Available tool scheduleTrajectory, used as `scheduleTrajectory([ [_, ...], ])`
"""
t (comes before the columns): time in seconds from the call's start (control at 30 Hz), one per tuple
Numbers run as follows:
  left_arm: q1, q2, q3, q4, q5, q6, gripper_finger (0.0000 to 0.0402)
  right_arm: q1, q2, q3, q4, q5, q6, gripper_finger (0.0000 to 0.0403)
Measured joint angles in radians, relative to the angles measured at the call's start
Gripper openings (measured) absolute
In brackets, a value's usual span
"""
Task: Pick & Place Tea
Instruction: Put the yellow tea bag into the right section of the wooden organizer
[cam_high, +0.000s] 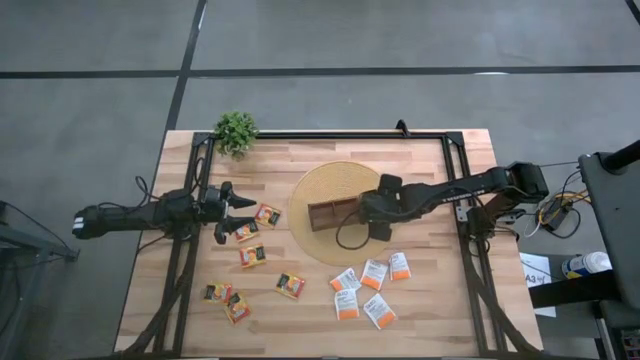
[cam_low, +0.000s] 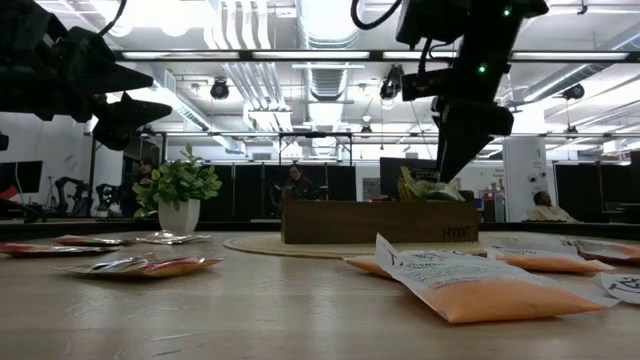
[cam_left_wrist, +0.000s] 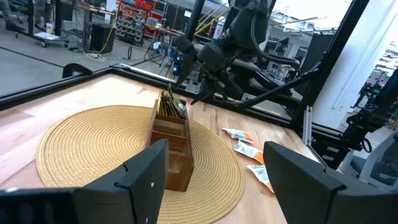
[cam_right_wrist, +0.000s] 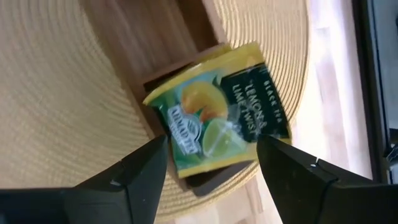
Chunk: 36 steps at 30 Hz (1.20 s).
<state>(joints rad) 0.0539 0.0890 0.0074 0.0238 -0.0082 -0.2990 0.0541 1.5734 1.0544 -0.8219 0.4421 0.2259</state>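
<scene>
We are hovering our right gripper (cam_right_wrist: 211, 165) above the end compartment of the wooden box (cam_high: 333, 213) nearest that arm, fingers spread apart and gripping nothing; a green-yellow sachet (cam_right_wrist: 217, 115) is lying tilted in that compartment just beneath them. The box is sitting on the round woven mat (cam_high: 310, 240). Our left gripper (cam_high: 240, 212) is waiting over the table's left side, fingers apart and empty, beside the yellow-red-black sachets (cam_high: 252, 256). The white-orange sachets (cam_high: 362, 290) are lying in front of the mat.
</scene>
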Motion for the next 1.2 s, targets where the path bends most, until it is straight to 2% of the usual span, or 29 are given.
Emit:
scheduleTrajectory([
  [0.33,0.0,0.0,0.0,0.0,0.0,0.0,0.0257,-0.036,0.0,-0.084,0.148,0.006,-0.059,0.0242],
  [0.63,0.0,0.0,0.0,0.0,0.0,0.0,0.0257,-0.093,0.001,-0.11,0.161,0.056,-0.001,0.0242],
  [0.8,0.0,0.0,0.0,0.0,0.0,0.0,0.0257,-0.092,0.001,-0.118,0.221,-0.046,-0.072,0.0242],
  [1.2,0.0,0.0,0.0,0.0,0.0,0.0,0.0257,-0.089,0.028,-0.122,0.165,-0.049,0.01,0.0242],
])
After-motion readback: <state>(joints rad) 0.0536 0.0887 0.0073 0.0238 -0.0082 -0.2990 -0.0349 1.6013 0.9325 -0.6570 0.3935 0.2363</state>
